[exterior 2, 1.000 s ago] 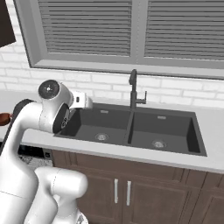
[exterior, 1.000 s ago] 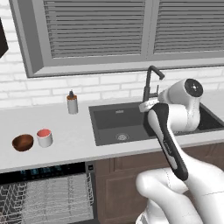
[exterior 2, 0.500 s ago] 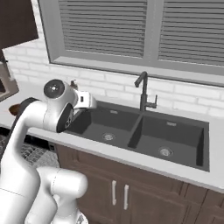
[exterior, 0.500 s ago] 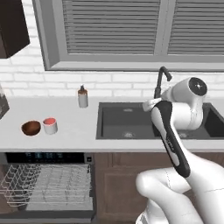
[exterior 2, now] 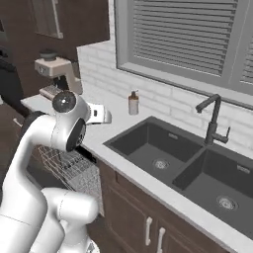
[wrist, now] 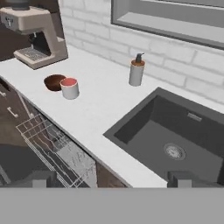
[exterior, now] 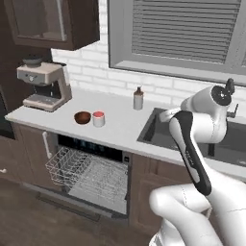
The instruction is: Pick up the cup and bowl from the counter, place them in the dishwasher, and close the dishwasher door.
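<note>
On the counter (exterior: 120,127), the cup (exterior: 98,118) and the bowl (exterior: 82,117) are sitting side by side, touching or nearly so, between the coffee machine (exterior: 44,85) and the soap dispenser (exterior: 138,99). Below them the dishwasher (exterior: 91,166) is standing open, its wire rack (exterior: 79,168) pulled out. Over by the sink (wrist: 170,135), the gripper (wrist: 113,177) is hanging with its fingers spread wide, holding nothing, well apart from both dishes.
</note>
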